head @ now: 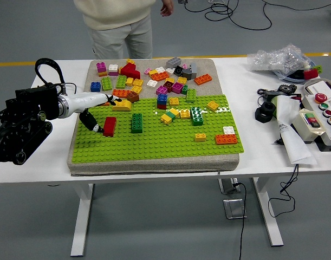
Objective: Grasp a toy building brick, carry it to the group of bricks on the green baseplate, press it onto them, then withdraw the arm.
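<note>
My left hand (102,112) reaches in from the left over the left edge of the green baseplate (154,142). It is white with black fingertips, open and holding nothing. Its thumb (95,126) points down beside a red brick (109,125). Its fingers (106,98) stretch toward a yellow curved brick (122,105). A dark green brick (137,122) stands right of the red one. A group of bricks (180,112) sits mid-plate. Loose bricks (154,76) lie on the grey mat behind. My right arm is out of view.
A person (119,24) in light clothes stands at the table's far side, one hand (166,7) hanging free. At the right are a control box with buttons (319,116), black parts (268,105), white paper (292,130) and a plastic bag (279,58).
</note>
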{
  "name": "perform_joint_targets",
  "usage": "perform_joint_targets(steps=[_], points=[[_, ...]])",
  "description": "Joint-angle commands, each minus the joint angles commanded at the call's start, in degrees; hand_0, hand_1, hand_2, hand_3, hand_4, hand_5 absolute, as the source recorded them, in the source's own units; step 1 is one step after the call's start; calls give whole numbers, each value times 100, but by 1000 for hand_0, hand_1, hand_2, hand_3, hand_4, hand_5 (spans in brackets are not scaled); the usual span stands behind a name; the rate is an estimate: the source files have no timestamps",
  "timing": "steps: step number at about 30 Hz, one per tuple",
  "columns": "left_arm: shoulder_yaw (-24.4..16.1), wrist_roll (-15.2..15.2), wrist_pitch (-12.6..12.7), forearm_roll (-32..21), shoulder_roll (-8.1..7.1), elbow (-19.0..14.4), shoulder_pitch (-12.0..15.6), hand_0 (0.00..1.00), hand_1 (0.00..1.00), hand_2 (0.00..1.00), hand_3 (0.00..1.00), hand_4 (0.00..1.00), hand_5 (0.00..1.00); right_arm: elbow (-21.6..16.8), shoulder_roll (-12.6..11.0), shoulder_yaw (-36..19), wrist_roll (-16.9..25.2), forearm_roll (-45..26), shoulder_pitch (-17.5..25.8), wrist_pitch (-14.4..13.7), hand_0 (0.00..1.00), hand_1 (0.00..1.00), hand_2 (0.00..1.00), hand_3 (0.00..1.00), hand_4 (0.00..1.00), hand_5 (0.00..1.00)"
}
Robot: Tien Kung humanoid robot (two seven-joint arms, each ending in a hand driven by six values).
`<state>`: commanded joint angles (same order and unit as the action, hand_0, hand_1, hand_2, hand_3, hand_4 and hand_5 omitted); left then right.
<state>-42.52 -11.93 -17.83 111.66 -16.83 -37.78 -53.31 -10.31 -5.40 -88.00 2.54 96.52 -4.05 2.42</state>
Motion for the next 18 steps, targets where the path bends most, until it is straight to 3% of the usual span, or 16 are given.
perform_joint_targets(steps=[8, 18], points=[[460, -58, 356, -292, 115, 303, -131, 998, 998, 889, 998, 815, 2, 0, -5, 16, -1, 8, -7, 5, 776, 706, 749, 764, 998, 776], [926, -54, 415, -588, 275, 780, -269, 998, 998, 888, 996, 810, 2, 0, 1, 47, -1, 4, -23, 7, 775, 706, 749, 764, 998, 777]])
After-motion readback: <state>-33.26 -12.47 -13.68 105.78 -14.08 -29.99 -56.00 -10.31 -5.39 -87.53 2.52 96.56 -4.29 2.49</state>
